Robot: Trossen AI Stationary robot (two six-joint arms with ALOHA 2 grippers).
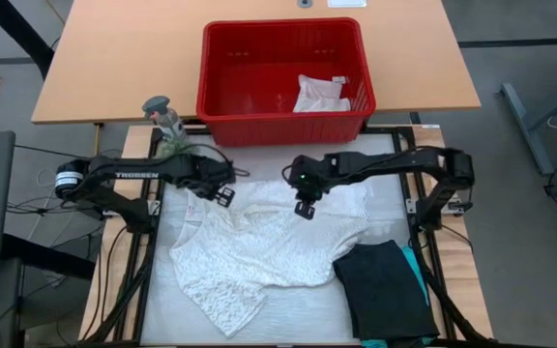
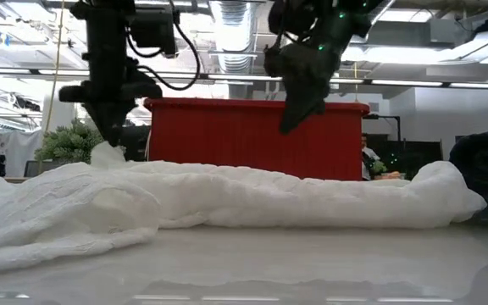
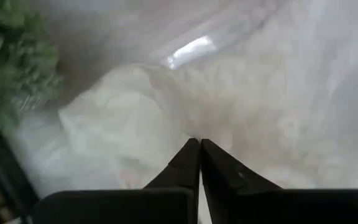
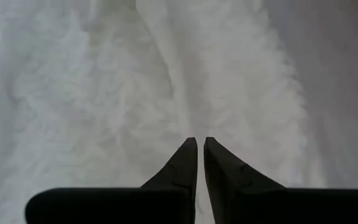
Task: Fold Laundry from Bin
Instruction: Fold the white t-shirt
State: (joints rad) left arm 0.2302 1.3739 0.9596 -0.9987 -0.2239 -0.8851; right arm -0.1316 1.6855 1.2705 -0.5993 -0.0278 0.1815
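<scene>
The large white lacy top (image 1: 259, 242) lies spread and rumpled across the pale work surface (image 1: 375, 193) between the two arms, its far edge bunched near the rectangular red plastic bin with slotted sides (image 1: 222, 72). The bin stands on the light wooden table (image 1: 114, 58) beyond the work surface and contains a small crumpled white cloth (image 1: 321, 94) against its right-hand wall. At the near right corner of the work surface a folded black garment (image 1: 387, 285) rests on top of a teal garment (image 1: 417, 271), of which only a narrow edge shows. The left gripper (image 1: 223, 196) is at the far left corner of the lacy top; its fingers (image 3: 188, 163) are pressed together, and in the low view a small peak of white fabric rises to the tip, so it appears to pinch the cloth. The right gripper (image 1: 304, 209) is over the far middle portion of the same top; its fingers (image 4: 185, 160) are nearly together with a thin gap, and in the low view the tip hangs clear above the fabric, holding nothing. A small green potted plant (image 1: 165, 126) stands beside the bin's left near corner, just beyond the left arm.
</scene>
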